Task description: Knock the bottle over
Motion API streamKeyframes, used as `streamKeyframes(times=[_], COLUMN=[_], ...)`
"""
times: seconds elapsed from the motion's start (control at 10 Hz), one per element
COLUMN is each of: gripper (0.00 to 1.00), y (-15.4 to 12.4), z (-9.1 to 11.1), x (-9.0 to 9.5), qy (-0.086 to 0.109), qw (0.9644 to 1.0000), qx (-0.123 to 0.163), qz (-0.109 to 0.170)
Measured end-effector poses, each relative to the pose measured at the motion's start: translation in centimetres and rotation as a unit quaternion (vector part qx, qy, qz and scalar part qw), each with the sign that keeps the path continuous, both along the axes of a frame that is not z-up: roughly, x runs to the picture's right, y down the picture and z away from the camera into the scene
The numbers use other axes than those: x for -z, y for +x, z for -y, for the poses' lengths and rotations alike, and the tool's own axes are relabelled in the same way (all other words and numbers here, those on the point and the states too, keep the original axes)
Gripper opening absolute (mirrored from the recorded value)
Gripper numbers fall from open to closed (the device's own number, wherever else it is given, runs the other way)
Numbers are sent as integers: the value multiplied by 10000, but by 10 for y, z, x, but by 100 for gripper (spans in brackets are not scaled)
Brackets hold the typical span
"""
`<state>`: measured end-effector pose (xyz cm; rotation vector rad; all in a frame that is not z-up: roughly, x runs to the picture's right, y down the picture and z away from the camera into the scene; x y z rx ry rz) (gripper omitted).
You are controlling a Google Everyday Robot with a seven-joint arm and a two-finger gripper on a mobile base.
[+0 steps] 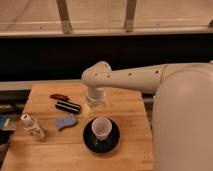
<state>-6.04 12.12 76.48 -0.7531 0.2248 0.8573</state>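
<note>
Here, a white robot arm (132, 76) reaches in from the right and bends downward, its pincer (95, 104) pointing at the middle of the wooden bench (125, 107); I cannot tell whether it is spread or closed. The bottle (32, 126) stands near the bench's left edge, well apart. Behind runs a dark wall (50, 55).

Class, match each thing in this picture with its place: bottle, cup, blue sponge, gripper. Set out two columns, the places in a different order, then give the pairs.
Things
1. bottle
2. cup
3. blue sponge
4. gripper

Places
A. on the dark plate
B. over the middle of the table, just behind the cup
C. near the table's left edge
D. between the bottle and the plate

Pairs: 1-C, 2-A, 3-D, 4-B
</note>
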Motion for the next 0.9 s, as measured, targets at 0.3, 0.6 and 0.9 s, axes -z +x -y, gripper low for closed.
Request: streamKeyframes(times=[0.3,0.6,0.9], gripper=[24,0,0], y=[0,-18,-79], z=[0,-7,-15], x=[0,-3,-9], qy=[-1,-133,-293], qw=[10000,9995,9956], qx=[1,201,542], qz=[0,222,713])
